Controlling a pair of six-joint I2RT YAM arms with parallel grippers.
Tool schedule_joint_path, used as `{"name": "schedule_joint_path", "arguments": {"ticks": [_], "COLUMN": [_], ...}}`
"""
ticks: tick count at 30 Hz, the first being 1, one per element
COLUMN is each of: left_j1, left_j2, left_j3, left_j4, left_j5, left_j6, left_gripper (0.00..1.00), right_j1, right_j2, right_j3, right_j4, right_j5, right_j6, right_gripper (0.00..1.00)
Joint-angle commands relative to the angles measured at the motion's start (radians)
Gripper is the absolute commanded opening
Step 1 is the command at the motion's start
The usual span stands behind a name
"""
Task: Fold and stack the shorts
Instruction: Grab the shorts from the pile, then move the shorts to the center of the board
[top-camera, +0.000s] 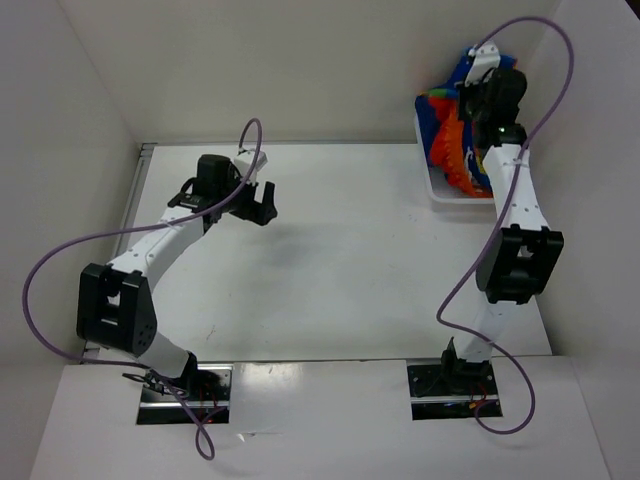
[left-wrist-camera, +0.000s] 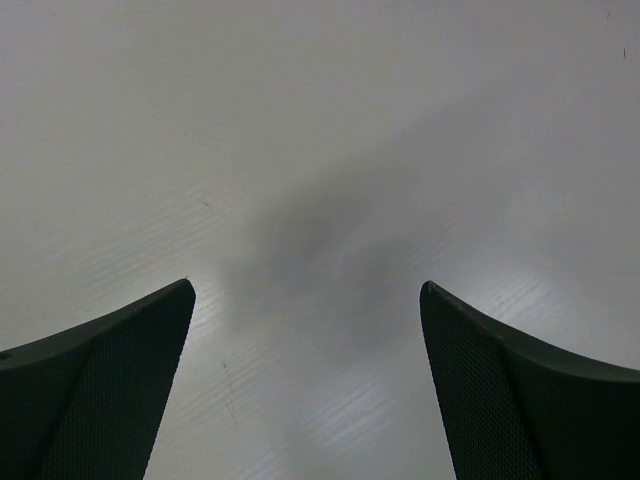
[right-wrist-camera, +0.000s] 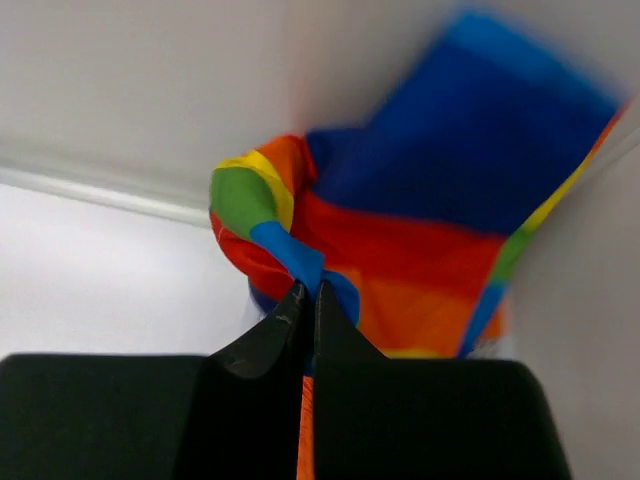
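The rainbow-striped shorts (top-camera: 455, 135) hang bunched over the white basket (top-camera: 445, 195) at the back right. My right gripper (top-camera: 478, 100) is shut on a blue fold of the shorts (right-wrist-camera: 420, 220), its fingertips (right-wrist-camera: 298, 296) pinching the cloth and lifting it above the basket. My left gripper (top-camera: 252, 203) is open and empty over the bare table at the back left. In the left wrist view its fingers (left-wrist-camera: 130, 390) stand wide apart over the white table surface.
White walls close the table at the back, left and right. The basket sits against the right wall near the back corner. Purple cables loop off both arms.
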Motion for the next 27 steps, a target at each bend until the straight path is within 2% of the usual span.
{"name": "schedule_joint_path", "arguments": {"ticks": [1,8,11,14,17,19,23,27], "left_j1": [0.003,0.003,0.014,0.056,0.095,0.119,0.178,0.222], "left_j2": [-0.091,-0.203,-0.246,-0.278,-0.309,-0.323,-0.354,-0.354], "left_j3": [-0.013,-0.086,-0.115,-0.125,-0.148,-0.148,-0.159,-0.168], "left_j4": [0.148,0.274,0.286,0.296,0.317,0.317,0.326,0.336], "left_j5": [-0.085,-0.222,-0.243,-0.243,-0.263,-0.263,-0.263,-0.253], "left_j6": [0.004,0.004,0.004,0.004,0.004,0.004,0.004,0.004], "left_gripper": [1.00,1.00,1.00,1.00,1.00,1.00,1.00,1.00], "right_j1": [-0.007,0.100,0.195,0.310,0.405,0.451,0.462,0.462], "right_j2": [-0.128,-0.133,-0.073,0.004,0.066,0.090,0.143,0.168], "right_j3": [0.221,0.550,0.804,0.988,1.084,1.093,1.092,0.969], "right_j4": [0.022,-0.043,-0.089,-0.107,-0.107,-0.098,-0.086,-0.075], "right_j5": [-0.029,-0.134,-0.187,-0.213,-0.245,-0.266,-0.267,-0.089], "right_j6": [-0.014,-0.014,0.008,0.054,0.147,0.206,0.370,0.456], "right_gripper": [0.00,0.00,0.00,0.00,0.00,0.00,0.00,0.00]}}
